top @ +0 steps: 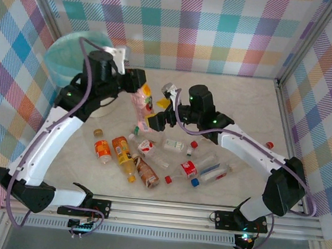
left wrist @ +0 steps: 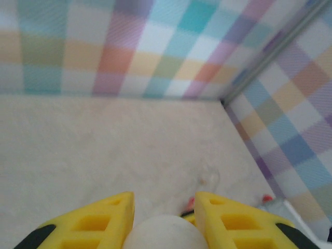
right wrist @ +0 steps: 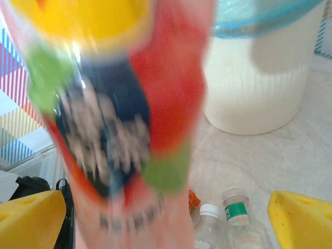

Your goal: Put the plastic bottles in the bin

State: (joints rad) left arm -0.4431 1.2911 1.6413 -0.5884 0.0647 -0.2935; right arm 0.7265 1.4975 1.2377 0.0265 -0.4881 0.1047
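Evidently my left gripper (top: 147,93) grips the pink-labelled clear plastic bottle (top: 138,114) by its cap (left wrist: 163,236), so it hangs ready for the round white bag-lined bin (top: 63,60) at ten o'clock; my right gripper (top: 156,113) stands released.

Bench (top: 239,102): pale marbled top. White bin (top: 101,110) with blue-green liner stands upright at far left. Bottles lie on their sides, scattered near centre: short orange-label bottle (top: 102,151), yellow-capped orange bottle (top: 124,157), brown bottle (top: 148,174), clear bottle (top: 173,144), red-label bottle (top: 189,170). Red-label bottle's red cap (top: 168,179) lies just right of the brown bottle.
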